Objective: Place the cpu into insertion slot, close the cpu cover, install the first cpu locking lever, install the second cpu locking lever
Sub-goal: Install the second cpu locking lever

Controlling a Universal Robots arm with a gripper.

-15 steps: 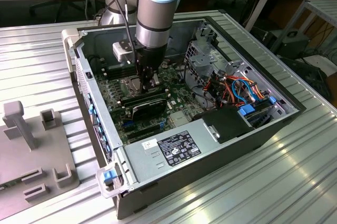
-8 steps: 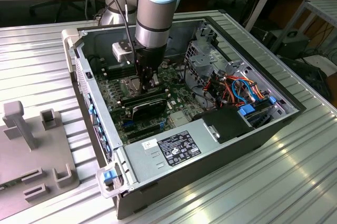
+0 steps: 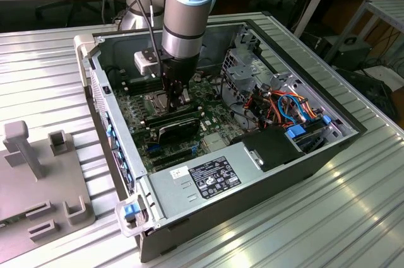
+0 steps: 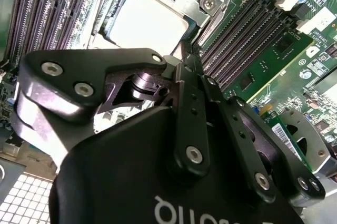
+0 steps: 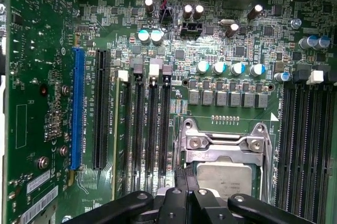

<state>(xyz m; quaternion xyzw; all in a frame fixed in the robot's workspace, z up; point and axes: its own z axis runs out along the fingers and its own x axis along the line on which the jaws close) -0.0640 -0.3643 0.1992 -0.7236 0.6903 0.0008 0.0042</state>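
Hanging straight over the green circuit board (image 5: 47,76), the gripper (image 4: 185,58) has its fingers pressed together, gripping nothing. Just beyond the tips lies the cpu (image 4: 147,23) — a dull silver-grey square, flat in the insertion slot (image 5: 184,182), the thin metal cpu cover (image 5: 224,145) down around it — flanked by long black memory slots (image 4: 247,34).

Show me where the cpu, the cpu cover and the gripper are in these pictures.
cpu (image 5: 224,177): first wrist view, on its silver-grey top.
cpu cover (image 5: 221,144): first wrist view, on the frame's bar with two screws.
gripper (image 5: 187,182): first wrist view, at the fingertips, beside the cpu.
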